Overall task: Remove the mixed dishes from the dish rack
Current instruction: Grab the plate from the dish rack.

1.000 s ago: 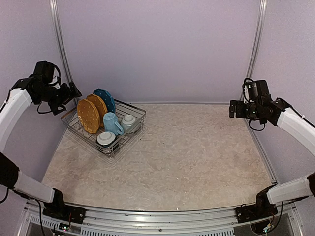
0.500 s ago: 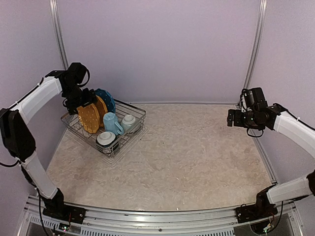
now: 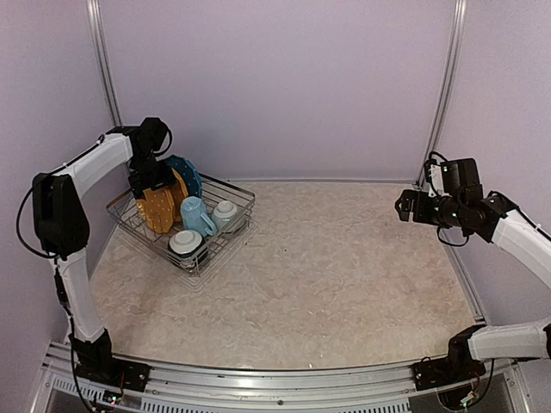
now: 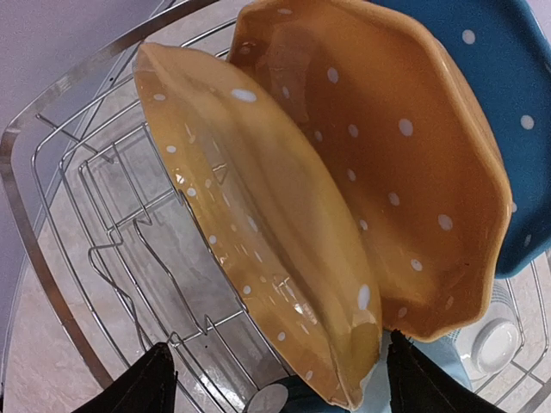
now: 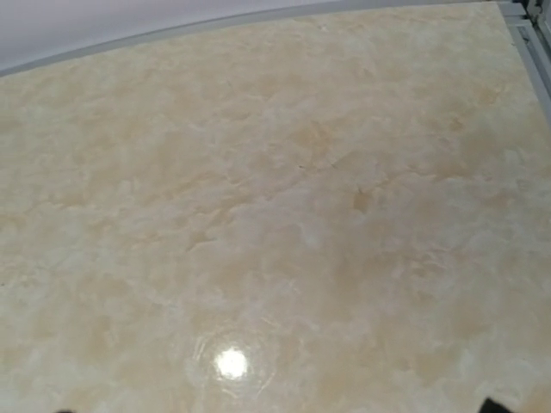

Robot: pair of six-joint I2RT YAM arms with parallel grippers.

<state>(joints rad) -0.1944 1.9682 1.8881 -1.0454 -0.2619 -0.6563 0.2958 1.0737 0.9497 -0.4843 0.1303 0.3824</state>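
Note:
The silver wire dish rack (image 3: pixel 232 234) stands at the table's back left. In it two orange-yellow dotted plates (image 3: pixel 155 206) (image 3: pixel 175 185) and a blue dotted plate (image 3: pixel 188 172) stand upright, beside a light blue mug (image 3: pixel 196 215) and two white bowls (image 3: pixel 226 212) (image 3: pixel 185 243). My left gripper (image 3: pixel 148 182) is open just above the plates. In the left wrist view its fingertips (image 4: pixel 148 387) straddle the rim of the front orange plate (image 4: pixel 250 206), apart from it; the second orange plate (image 4: pixel 405 172) and the blue plate (image 4: pixel 508 86) stand behind. My right gripper (image 3: pixel 403 205) is open and empty, high over the table's right side.
The rack's rim (image 4: pixel 19 225) and upright wire dividers (image 4: pixel 164 258) lie under the left gripper. A wall and a metal post (image 3: pixel 105 77) stand close behind the rack. The right wrist view shows only bare marbled tabletop (image 5: pixel 275 206).
My left arm has swung in from the far left over the rack and its gripper has come down over the orange plates. My right arm has shifted only slightly.

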